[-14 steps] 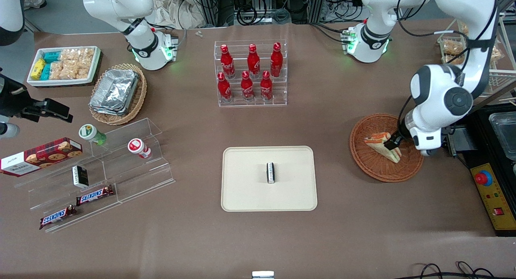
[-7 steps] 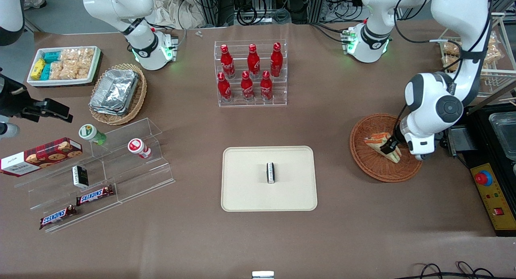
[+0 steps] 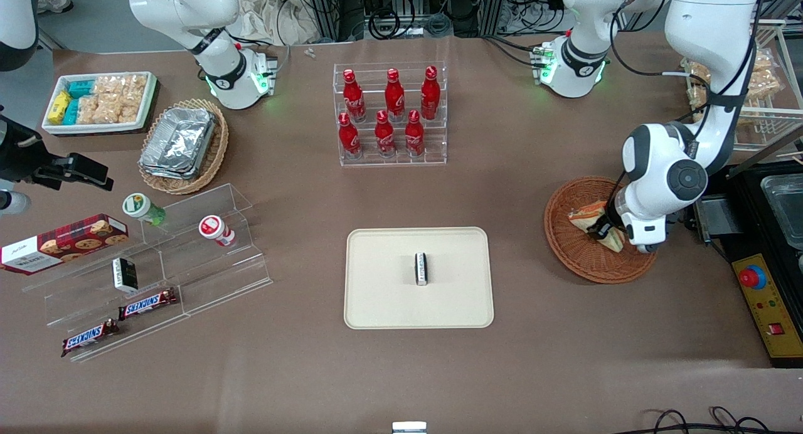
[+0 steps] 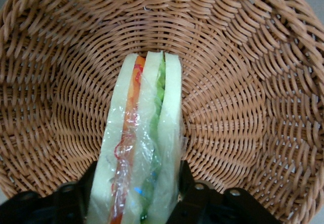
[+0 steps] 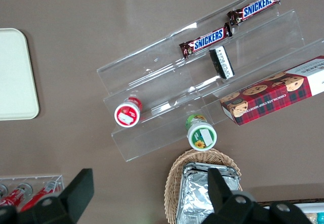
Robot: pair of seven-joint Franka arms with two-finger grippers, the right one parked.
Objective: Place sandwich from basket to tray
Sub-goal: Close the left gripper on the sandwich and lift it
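Squarely between tool [image 4: 135,201] fingers: sandwich [image 4: 142,138]

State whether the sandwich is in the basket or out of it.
In it. The sandwich stands on edge inside the basket, wicker wall all round, with the gripper shut on it.

Bright even overhead light, soft shadows, sharp
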